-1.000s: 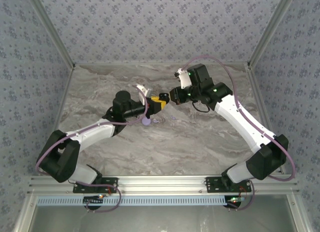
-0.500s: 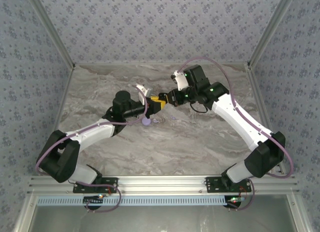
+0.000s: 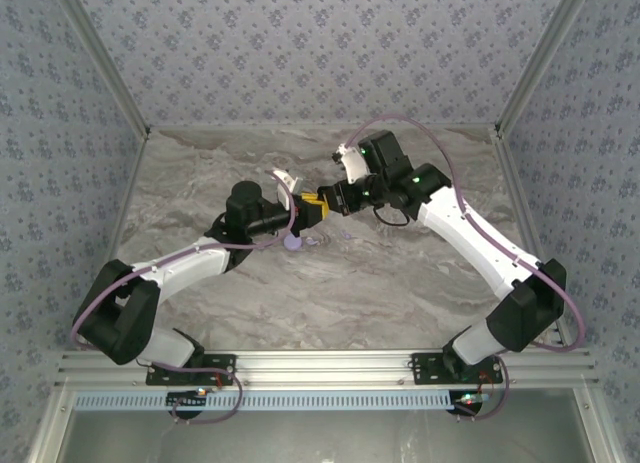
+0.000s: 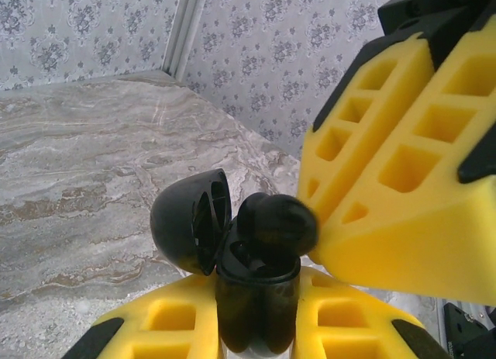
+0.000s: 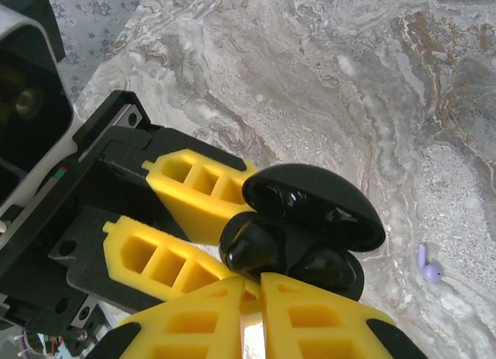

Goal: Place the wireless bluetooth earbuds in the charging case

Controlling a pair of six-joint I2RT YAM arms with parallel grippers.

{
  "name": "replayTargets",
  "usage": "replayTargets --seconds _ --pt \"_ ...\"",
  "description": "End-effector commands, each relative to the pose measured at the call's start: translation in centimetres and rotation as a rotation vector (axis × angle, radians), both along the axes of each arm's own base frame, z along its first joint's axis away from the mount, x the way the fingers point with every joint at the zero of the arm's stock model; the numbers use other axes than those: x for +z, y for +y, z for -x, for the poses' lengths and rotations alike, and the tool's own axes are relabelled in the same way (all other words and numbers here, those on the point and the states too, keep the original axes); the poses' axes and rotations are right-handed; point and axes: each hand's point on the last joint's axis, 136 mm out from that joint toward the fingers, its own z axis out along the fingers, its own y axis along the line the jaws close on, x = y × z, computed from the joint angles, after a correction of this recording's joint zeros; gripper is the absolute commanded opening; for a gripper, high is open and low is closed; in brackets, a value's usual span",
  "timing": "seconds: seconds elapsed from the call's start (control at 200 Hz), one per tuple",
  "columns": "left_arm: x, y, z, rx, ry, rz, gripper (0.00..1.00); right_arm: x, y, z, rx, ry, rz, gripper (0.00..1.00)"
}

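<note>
Black earbud (image 4: 275,219), pinched by your right pincer (image 5: 249,285), meets the open charging case (image 4: 186,223) your left pincer (image 4: 257,316) clamps; seat it.

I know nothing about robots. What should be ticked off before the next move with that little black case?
1. Left gripper clamps the case: ok.
2. Lid open: ok, swung right back.
3. Right gripper holds the earbud: ok, pinched at the case mouth.
4. Earbud seated in its socket: cannot tell, the fit is hidden.
5. Nothing left loose: not ok, a lavender earbud lies on the table.
</note>
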Motion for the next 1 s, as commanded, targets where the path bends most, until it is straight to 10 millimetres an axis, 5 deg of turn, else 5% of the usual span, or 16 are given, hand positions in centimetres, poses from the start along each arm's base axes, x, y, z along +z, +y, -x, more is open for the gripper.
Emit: replayTargets --seconds 0.0,0.34,0.665,0.999 --pt "2.0 -0.2 0.9 -0.032 -0.059 0.033 0.15 1.1 0.7 0.1 0.032 -0.019 -0.014 0.16" --pt "1.6 -0.6 1.1 -0.037 -0.064 0.004 0.14 1.8 0.9 -0.1 0.026 -0.035 -0.019 0.20" --pt "2.3 -0.5 1.9 -0.060 -0.103 0.003 0.15 3.3 -3.1 -2.2 -0.131 -0.091 -0.038 0.21" --pt "4.0 -1.0 3.2 -0.118 -0.161 0.023 0.15 0.6 -5.5 -3.5 -0.187 0.053 -0.106 0.22"
